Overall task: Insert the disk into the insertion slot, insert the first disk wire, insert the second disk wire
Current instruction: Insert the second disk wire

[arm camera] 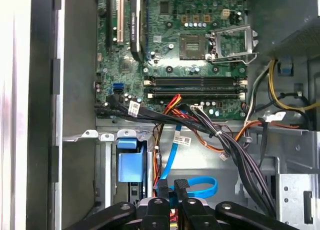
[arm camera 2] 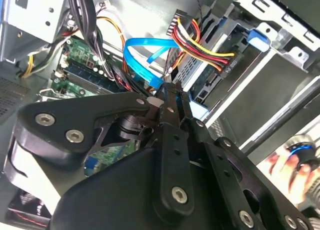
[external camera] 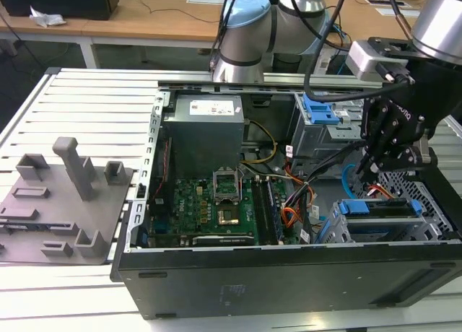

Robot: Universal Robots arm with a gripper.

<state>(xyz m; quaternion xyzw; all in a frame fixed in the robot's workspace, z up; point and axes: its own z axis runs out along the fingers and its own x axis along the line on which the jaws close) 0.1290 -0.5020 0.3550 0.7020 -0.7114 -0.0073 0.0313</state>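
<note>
An open computer case [external camera: 289, 274] fills the centre and lower right of the exterior view, lying on a slatted metal table [external camera: 86, 108] with a wooden bench along the top edge of the frame. Inside the case, a grey power supply [external camera: 206, 133] sits above the green motherboard [external camera: 209, 206], which also spans the upper half of the first wrist view [arm camera: 175, 55]. A grey fixture plate [external camera: 61, 202] with upright blocks lies at the left of the exterior view, right beside the case. The robot arm descends from the upper right, and its black gripper [external camera: 375, 159] hangs over the drive bays, blocking much of what lies below. At lower right, the insertion slot [external camera: 426, 202] shows as a perforated silver cage, with the disk [external camera: 382, 209] seated in it, its blue carrier edge facing the case interior. In the second wrist view, the first disk wire [arm camera 2: 200, 45], a red, yellow and dark bundle, runs to a connector at the disk's rear face, upper centre of the frame. The second disk wire [arm camera 2: 145, 60] loops in light blue just above the gripper [arm camera 2: 172, 92], whose fingers are closed narrowly on its connector end. The same loop appears in the first wrist view [arm camera: 200, 187], bottom centre, behind black cable bundles [arm camera: 220, 140] crossing diagonally.
</note>
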